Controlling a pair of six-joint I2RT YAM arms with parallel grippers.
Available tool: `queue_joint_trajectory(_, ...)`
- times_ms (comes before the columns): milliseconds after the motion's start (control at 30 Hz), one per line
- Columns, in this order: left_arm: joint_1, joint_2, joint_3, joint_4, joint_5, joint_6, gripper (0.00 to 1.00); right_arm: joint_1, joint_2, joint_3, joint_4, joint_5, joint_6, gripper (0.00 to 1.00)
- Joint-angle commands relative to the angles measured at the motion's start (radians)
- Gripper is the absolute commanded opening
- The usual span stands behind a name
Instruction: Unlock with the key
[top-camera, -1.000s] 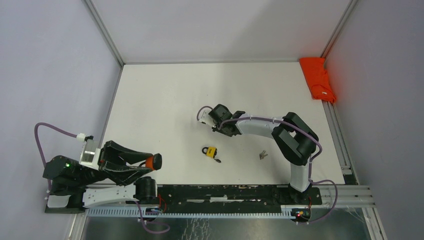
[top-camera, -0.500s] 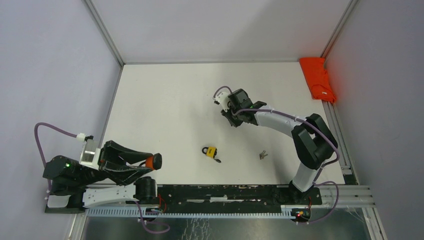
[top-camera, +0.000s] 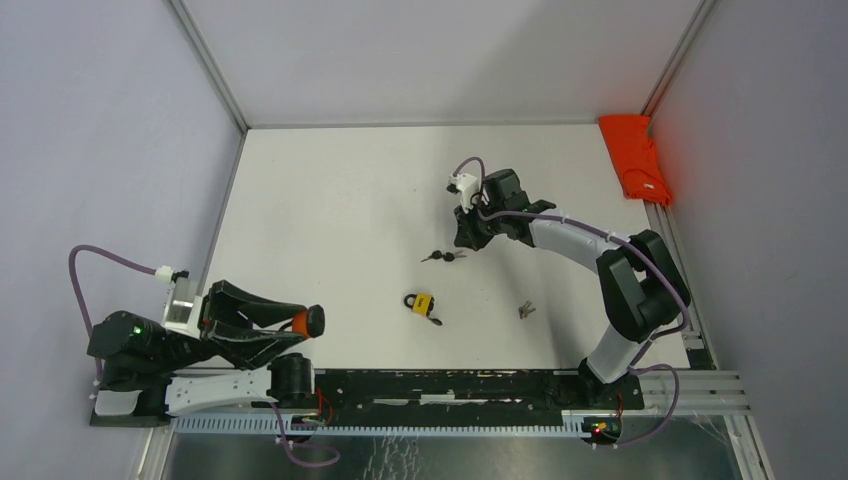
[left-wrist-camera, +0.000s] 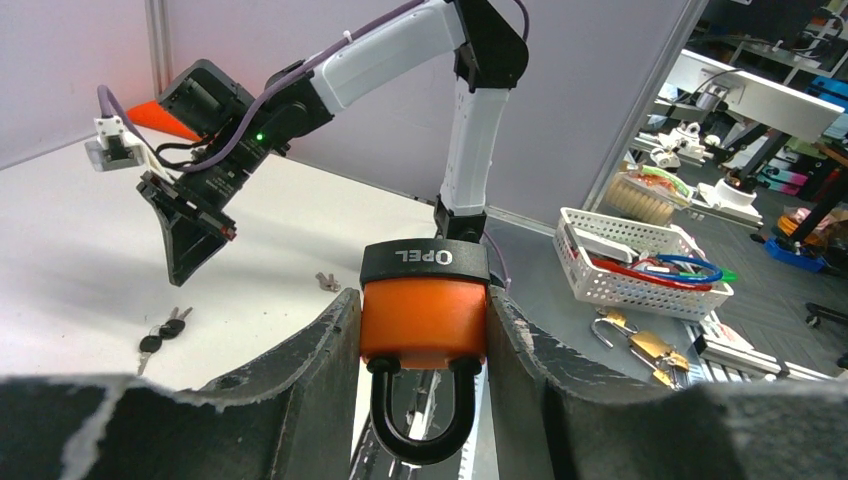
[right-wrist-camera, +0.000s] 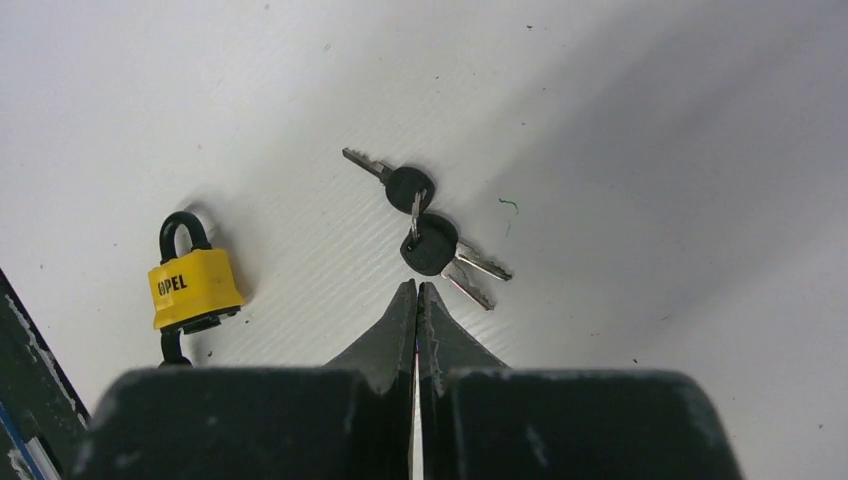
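Clamping the orange padlock (left-wrist-camera: 424, 325) between part-spread fingers, the left gripper (left-wrist-camera: 423, 305) holds it ready while the right gripper (right-wrist-camera: 417, 292) hangs pinched shut and empty over the keys (right-wrist-camera: 425, 225) lying on the table (right-wrist-camera: 650, 120), so fetching a key probably calls for opening, lowering and gripping.

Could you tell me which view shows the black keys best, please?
The right wrist view: the keys lie close up, black heads, ring and blades distinct. The top view shows a small dark speck; the left wrist view shows them tiny, lower left.
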Motion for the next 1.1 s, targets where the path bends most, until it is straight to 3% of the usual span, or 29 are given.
queue_joint_trajectory(0, -0.005, -0.009, 0.008, 0.037, -0.026, -0.007, 0.02, -0.010, -0.037, -0.003, 0.056, -0.046, 0.037, 0.00)
queue_joint_trajectory(200, -0.005, -0.009, 0.008, 0.039, -0.031, -0.004, 0.02, 0.012, -0.010, 0.030, 0.013, 0.013, -0.029, 0.21)
queue_joint_trajectory(333, -0.005, -0.009, 0.005, 0.049, -0.033, 0.000, 0.02, 0.110, 0.069, 0.143, -0.102, 0.133, -0.126, 0.30)
queue_joint_trajectory(433, -0.005, -0.009, 0.001, 0.052, -0.034, 0.002, 0.02, 0.172, 0.157, 0.248, -0.184, 0.241, -0.174, 0.31)
queue_joint_trajectory(767, -0.005, -0.009, 0.011, 0.035, -0.040, -0.006, 0.02, 0.187, 0.334, 0.433, -0.312, 0.329, -0.269, 0.35)
queue_joint_trajectory(1067, -0.005, -0.009, 0.011, 0.025, -0.045, -0.007, 0.02, 0.187, 0.354, 0.376, -0.317, 0.293, -0.285, 0.35)
